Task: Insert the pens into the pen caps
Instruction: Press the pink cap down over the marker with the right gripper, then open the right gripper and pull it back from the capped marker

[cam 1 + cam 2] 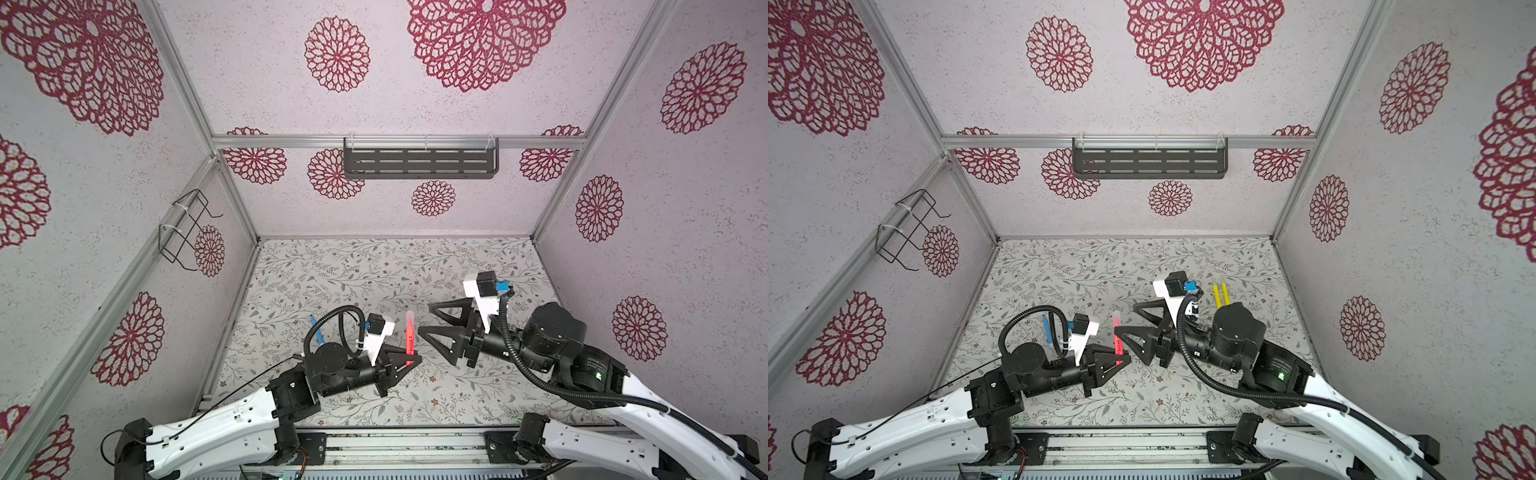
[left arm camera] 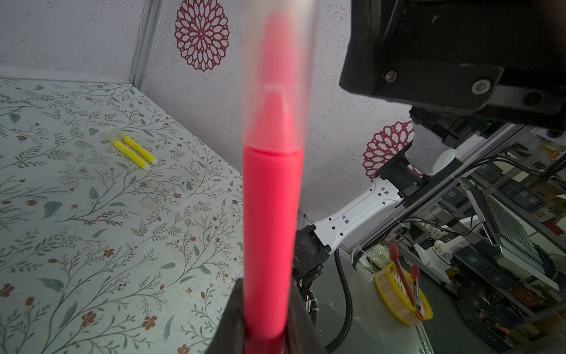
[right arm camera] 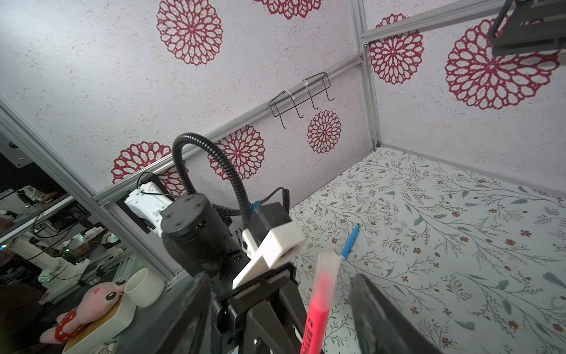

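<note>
Seemingly capped, the pink-red pen (image 1: 409, 334) sits clamped in the left claw (image 1: 411, 360); the right claw (image 1: 424, 320), spread apart, should close on the pen's capped end.

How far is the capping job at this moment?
Done: the pink pen wears a clear cap. In hand: the left gripper is shut on that pen; the right gripper stands open beside it. Left: the blue pen and two yellow pens lie on the table, capping unclear.
</note>
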`<control>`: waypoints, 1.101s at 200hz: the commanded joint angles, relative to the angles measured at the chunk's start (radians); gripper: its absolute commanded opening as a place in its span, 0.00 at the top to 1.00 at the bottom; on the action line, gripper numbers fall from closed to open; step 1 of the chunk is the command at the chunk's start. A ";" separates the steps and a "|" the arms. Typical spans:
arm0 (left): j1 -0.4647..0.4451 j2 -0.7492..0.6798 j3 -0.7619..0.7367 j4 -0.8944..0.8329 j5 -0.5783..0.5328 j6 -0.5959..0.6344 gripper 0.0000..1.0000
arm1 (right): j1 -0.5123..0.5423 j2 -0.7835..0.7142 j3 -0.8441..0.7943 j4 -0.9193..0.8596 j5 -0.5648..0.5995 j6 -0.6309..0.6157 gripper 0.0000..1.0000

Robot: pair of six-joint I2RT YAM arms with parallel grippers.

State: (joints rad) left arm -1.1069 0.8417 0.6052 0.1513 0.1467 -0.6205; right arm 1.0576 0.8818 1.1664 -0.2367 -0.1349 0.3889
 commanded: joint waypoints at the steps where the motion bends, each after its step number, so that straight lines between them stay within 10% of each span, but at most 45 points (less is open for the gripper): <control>1: -0.010 0.006 0.024 0.019 -0.005 0.001 1.00 | 0.001 0.064 0.062 -0.039 0.029 -0.037 0.26; 220: -0.053 -0.013 0.023 0.007 -0.044 0.016 1.00 | 0.001 0.203 0.151 -0.088 0.057 -0.033 0.60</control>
State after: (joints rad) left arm -1.1461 0.8375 0.6052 0.1513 0.1158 -0.6205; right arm 1.0576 1.0824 1.2789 -0.3267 -0.0849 0.3576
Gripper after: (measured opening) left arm 0.168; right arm 0.434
